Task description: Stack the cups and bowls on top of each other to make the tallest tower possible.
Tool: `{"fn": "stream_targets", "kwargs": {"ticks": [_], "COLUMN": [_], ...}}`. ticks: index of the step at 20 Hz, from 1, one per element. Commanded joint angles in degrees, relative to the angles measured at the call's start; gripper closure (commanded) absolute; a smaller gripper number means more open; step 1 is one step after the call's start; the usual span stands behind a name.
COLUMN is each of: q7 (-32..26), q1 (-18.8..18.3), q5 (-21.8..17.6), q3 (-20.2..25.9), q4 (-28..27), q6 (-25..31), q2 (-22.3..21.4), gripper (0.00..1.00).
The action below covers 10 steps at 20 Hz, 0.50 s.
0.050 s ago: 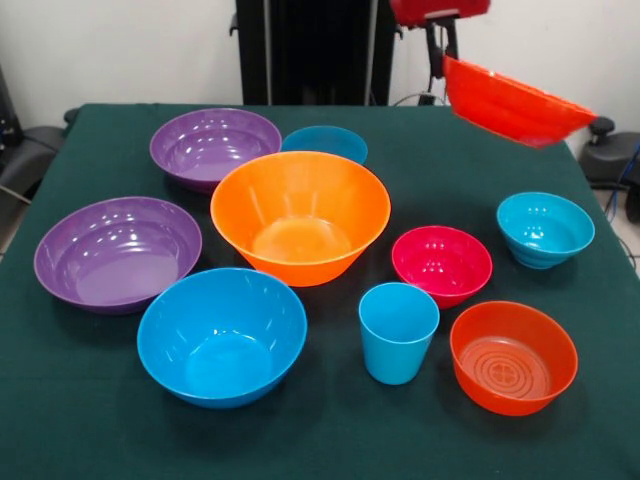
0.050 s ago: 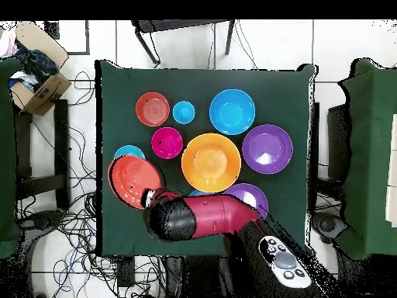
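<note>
**tinkerbot:** Red-orange glossy plastic bowl (image 1: 515,103) is up in the air, tilted hard with its rim hanging low on one side, and the jaws (image 1: 442,48) are pinching it at the upper rim. Nothing is stacked yet as far as I can see. Where would you drop it?

**stackfan:** Into the big orange plastic bowl (image 1: 300,215), I'd say. It's the widest one and sits mid-surface, below the jaws and off to the side in the front view. I'd level the carried bowl first, since a rim grip lets it swing, then centre it over the orange one and come down slowly before letting go. Released while tilted, it could land crooked and the tower would lean from the start.

**tinkerbot:** What about the other bits?

**stackfan:** All well clear of the jaws. The light blue tapered plastic tumbler (image 1: 398,331) stands upright near the front, beside a smaller red-orange bowl (image 1: 513,356) and just below a magenta bowl (image 1: 442,264). A small cyan bowl (image 1: 545,229) sits almost straight under the carried bowl. Two purple bowls (image 1: 118,252), a large blue bowl (image 1: 222,335) and a second teal one behind the orange are on the far side from the jaws.

**tinkerbot:** Arm pose?

**stackfan:** From overhead the red and black arm (image 2: 209,216) reaches sideways across the surface edge, with the held bowl out past its wrist, over the left side of the green cloth.
</note>
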Motion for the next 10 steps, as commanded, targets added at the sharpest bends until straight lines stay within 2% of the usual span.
{"fn": "stream_targets", "kwargs": {"ticks": [1, 10], "q7": [-9.2, -13.8], "q1": [-4.2, -9.6], "q5": [-4.0, -9.2], "q3": [4.7, 6.3], "q4": [-1.7, -6.5], "q6": [9.7, 17.8], "q2": [0.4, 0.1], "gripper": [1.0, 1.0]}}
